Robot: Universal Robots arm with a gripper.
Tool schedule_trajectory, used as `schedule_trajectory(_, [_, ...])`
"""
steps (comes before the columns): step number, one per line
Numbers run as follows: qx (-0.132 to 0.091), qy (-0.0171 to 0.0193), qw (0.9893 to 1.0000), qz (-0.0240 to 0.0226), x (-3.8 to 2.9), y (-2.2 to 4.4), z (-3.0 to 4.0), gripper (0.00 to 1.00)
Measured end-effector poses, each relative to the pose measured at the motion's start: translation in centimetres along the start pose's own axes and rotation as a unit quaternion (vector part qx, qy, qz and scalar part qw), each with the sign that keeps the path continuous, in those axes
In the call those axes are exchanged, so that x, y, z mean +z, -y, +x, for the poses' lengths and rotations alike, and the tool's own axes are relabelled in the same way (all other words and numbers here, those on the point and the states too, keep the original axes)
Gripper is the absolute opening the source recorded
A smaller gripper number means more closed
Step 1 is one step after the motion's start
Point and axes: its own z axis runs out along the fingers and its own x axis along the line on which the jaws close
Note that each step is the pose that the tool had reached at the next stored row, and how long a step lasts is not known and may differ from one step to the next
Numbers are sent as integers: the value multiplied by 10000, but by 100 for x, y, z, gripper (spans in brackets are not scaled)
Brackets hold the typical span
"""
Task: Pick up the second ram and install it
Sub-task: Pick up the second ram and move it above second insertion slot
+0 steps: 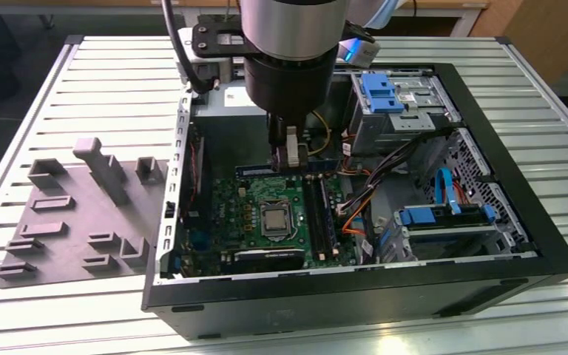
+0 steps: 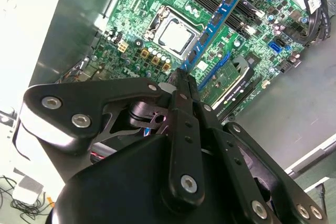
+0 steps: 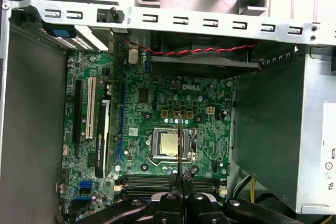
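1. The table [image 1: 67, 89] is showing ribbed pale metal with a soft sheen.
2. At nine o'clock in the exterior view, the holder tray [image 1: 67, 255] is looking like matt grey plastic.
3. The computer case [image 1: 363, 299] is showing a matt black frame around bare sheet metal.
4. The motherboard [image 3: 157, 103] is shining glossy green, and its processor lid [image 3: 169, 144] is gleaming as smooth metal.
5. The second ram [image 2: 220, 17] is showing a blue board with matt black chips.
6. The gripper [image 2: 181, 80] is looking matt black, with bright screws.
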Motion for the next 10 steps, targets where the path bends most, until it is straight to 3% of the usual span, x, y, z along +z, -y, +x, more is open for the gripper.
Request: schedule_trajectory(10, [153, 2, 9999, 9, 52, 12, 4, 12])
